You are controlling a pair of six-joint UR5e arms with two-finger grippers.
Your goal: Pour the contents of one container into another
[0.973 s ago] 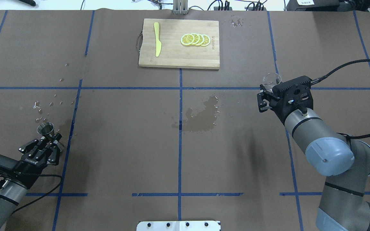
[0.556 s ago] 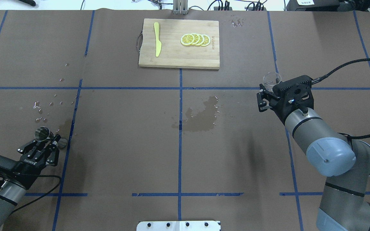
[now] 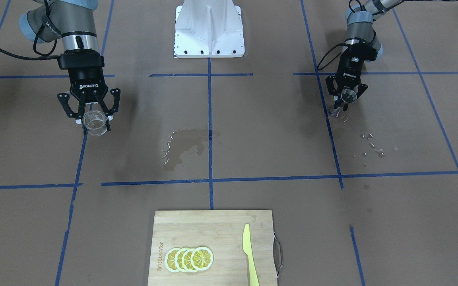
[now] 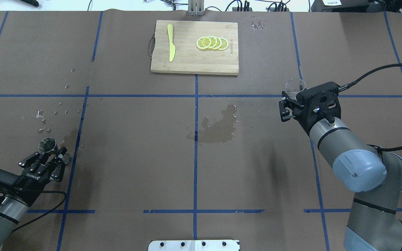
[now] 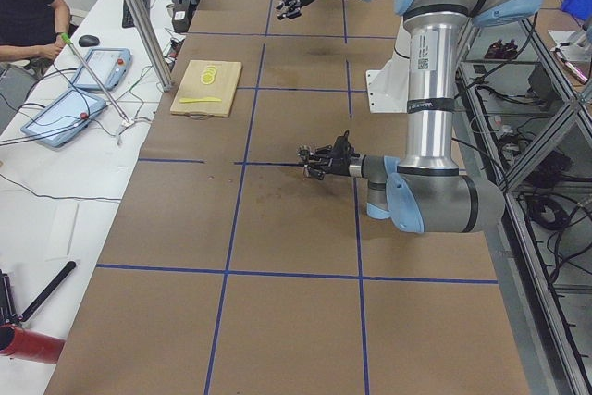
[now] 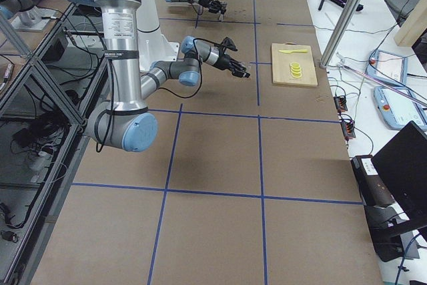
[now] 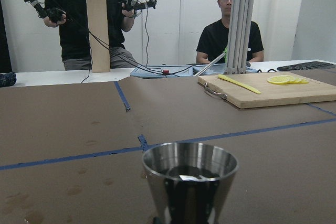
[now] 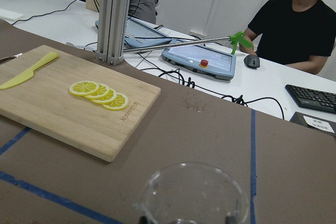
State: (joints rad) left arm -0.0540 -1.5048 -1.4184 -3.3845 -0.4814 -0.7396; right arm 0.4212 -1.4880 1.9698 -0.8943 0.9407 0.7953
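Beyond the jigger [image 7: 189, 182], a seated person [image 7: 229, 32], outside the overhead view's frame.

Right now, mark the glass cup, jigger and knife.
glass cup [image 3: 95, 124], front-facing view, side wall.
jigger [image 7: 206, 192], left wrist view, upper cone's outer wall.
knife [image 4: 170, 43], overhead view, mid-length.

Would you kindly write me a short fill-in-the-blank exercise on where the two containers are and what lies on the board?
The gripped glass cup is on the robot's ____ side. The gripped steel jigger is on its ____ side. On the cutting board lie ____ lemon slices beside a yellow knife.
Missing words: right; left; four.
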